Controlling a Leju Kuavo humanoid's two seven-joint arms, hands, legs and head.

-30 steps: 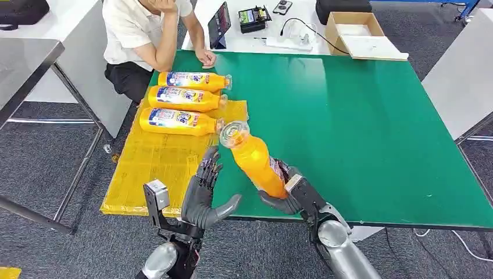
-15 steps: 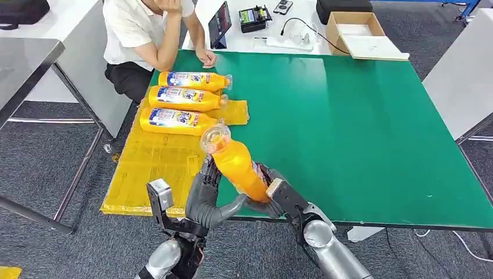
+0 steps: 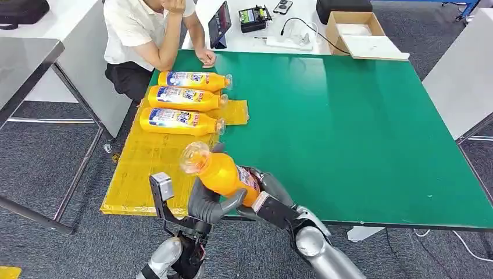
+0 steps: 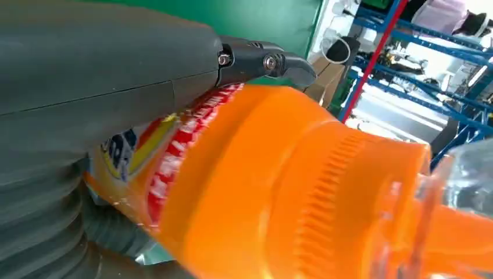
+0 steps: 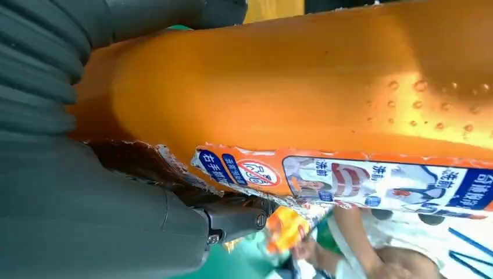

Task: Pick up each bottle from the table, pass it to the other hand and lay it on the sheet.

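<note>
Head view: orange bottle [image 3: 224,172] tilted over near edge of green surface [image 3: 349,128], clear cap toward yellow sheet [image 3: 157,163]. Right robot hand [image 3: 268,200] grips its base; left robot hand [image 3: 208,203] cups its body from below, thumb against it. Left wrist view adds ribbed neck, blue racking [image 4: 407,52] behind. Right wrist view adds torn printed label [image 5: 349,180]. Three bottles [image 3: 181,99] lie side by side on sheet. Person [image 3: 148,35] seated at far corner.
</note>
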